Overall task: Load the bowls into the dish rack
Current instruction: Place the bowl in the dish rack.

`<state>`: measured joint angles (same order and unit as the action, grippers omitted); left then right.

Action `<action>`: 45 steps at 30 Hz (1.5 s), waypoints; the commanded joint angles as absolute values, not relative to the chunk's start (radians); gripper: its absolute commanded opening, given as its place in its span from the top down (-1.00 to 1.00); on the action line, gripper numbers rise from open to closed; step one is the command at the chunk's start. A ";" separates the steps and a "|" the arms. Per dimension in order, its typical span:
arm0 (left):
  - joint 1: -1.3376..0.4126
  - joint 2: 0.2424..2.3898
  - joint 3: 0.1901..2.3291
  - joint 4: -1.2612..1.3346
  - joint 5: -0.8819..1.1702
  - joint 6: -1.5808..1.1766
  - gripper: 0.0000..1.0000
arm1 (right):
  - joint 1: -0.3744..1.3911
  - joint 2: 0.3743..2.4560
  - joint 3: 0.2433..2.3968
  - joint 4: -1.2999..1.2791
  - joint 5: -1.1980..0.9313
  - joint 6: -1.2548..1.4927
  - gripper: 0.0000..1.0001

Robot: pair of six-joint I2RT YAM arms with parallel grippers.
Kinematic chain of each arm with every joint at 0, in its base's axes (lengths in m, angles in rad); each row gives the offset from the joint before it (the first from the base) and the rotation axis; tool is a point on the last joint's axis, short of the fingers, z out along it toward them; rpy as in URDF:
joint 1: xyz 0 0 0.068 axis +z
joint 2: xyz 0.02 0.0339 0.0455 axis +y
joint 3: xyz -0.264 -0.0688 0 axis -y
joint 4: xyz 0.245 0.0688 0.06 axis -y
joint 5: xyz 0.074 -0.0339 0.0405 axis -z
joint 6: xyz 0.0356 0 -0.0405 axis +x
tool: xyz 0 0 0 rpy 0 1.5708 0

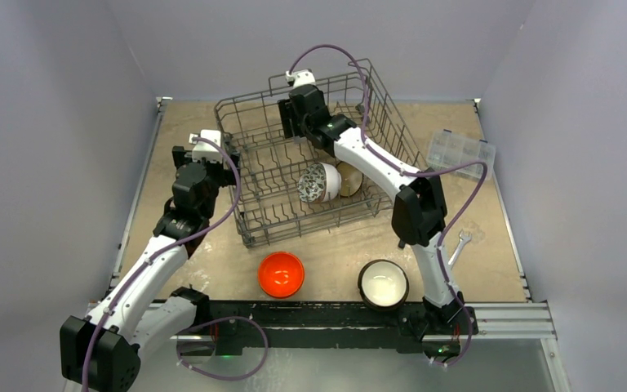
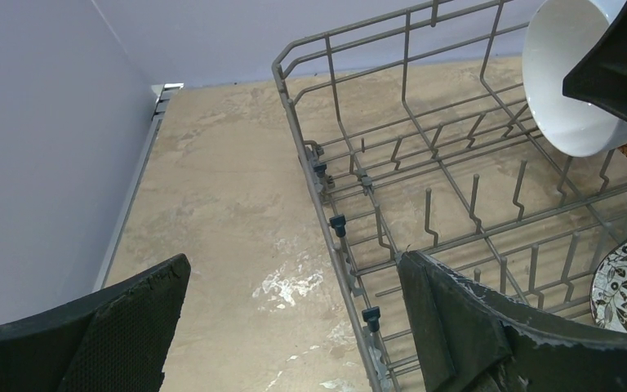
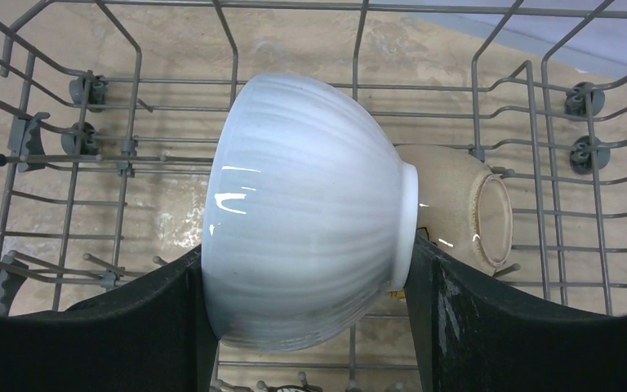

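The dish rack (image 1: pixel 310 227) stands tilted mid-table, and a black-and-white patterned bowl (image 1: pixel 318 182) and a tan bowl (image 1: pixel 349 178) lie on their sides in it. My right gripper (image 3: pixel 306 253) hangs over the rack's far part, shut on a white bowl (image 3: pixel 310 196) held sideways above the tines, behind and to the left of the tan bowl (image 3: pixel 465 204). My left gripper (image 2: pixel 294 261) is open and straddles the rack's left rim (image 2: pixel 326 204) with nothing held. An orange bowl (image 1: pixel 282 273) and a dark bowl with a cream inside (image 1: pixel 383 283) sit on the table in front of the rack.
A clear compartment box (image 1: pixel 460 153) lies at the right rear. A wrench (image 1: pixel 460 245) lies right of the right arm. Grey walls close in the left, back and right. A metal rail (image 1: pixel 506 314) runs along the near edge.
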<state>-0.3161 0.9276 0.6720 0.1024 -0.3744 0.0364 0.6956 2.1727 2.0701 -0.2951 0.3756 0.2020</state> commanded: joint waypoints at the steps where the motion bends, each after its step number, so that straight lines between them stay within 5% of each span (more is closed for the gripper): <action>1: -0.313 0.930 0.663 0.118 -0.375 0.053 -0.96 | 0.704 2.183 2.134 -0.309 0.390 0.168 1.00; 24: -0.313 0.936 0.653 0.130 -0.349 0.062 -0.97 | 0.738 2.356 2.253 -0.425 0.432 0.142 1.00; 28: -0.313 0.935 0.651 0.131 -0.345 0.062 -0.96 | 0.738 2.351 2.225 -0.418 0.417 0.143 0.42; 38: -0.313 0.935 0.650 0.130 -0.350 0.064 -0.96 | 0.739 2.338 2.198 -0.406 0.314 0.171 -0.46; 45: -0.313 0.936 0.649 0.131 -0.350 0.068 -0.97 | 0.737 2.310 2.160 -0.385 0.285 0.190 -0.89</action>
